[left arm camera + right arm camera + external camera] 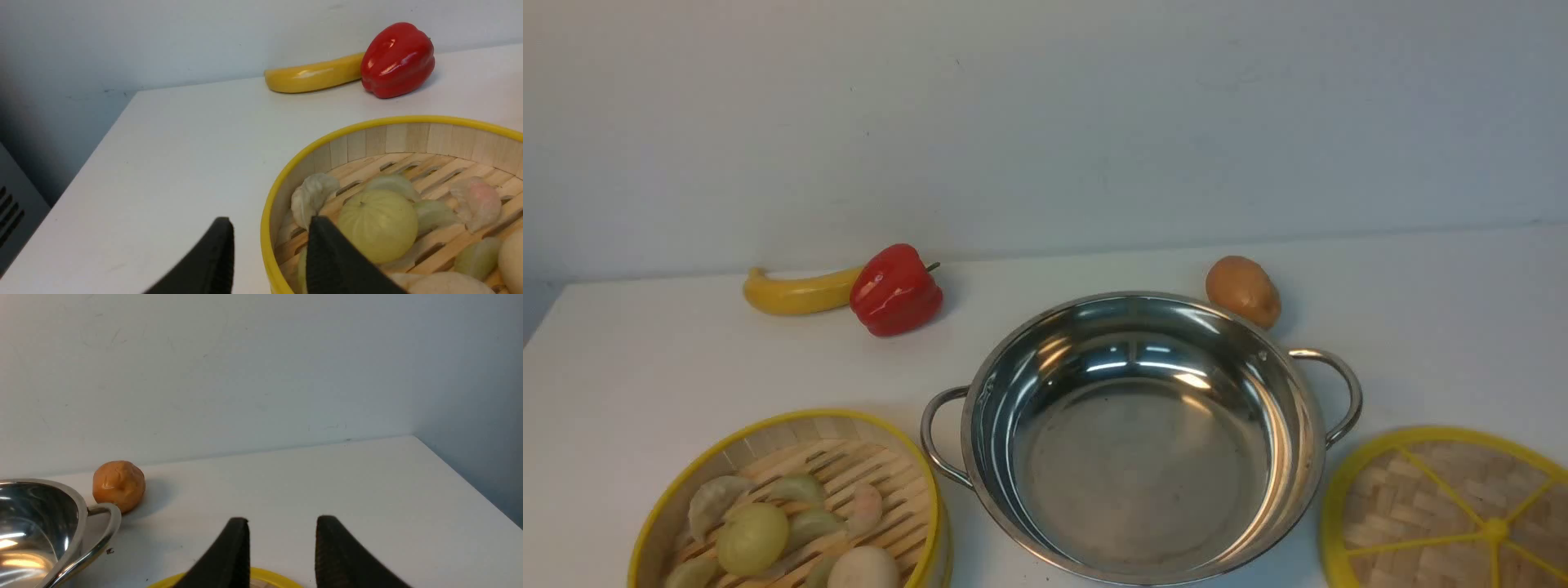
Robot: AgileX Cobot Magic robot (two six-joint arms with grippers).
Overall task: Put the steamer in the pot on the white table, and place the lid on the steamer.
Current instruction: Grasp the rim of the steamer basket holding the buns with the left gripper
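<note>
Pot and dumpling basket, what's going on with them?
A robot with two arms is getting ready to grab things. Its left gripper is open, with both fingers still in front of the steamer, which sits on the table left of the empty pot. Its right gripper is open, still short of the lid, which lies right of the pot. Nothing is lifted yet.

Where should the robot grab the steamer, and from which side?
Probably by its yellow-rimmed wall, from above on the near left side: the steamer is too wide to span, but its thin upright wall fits between the left gripper's open fingers.
</note>
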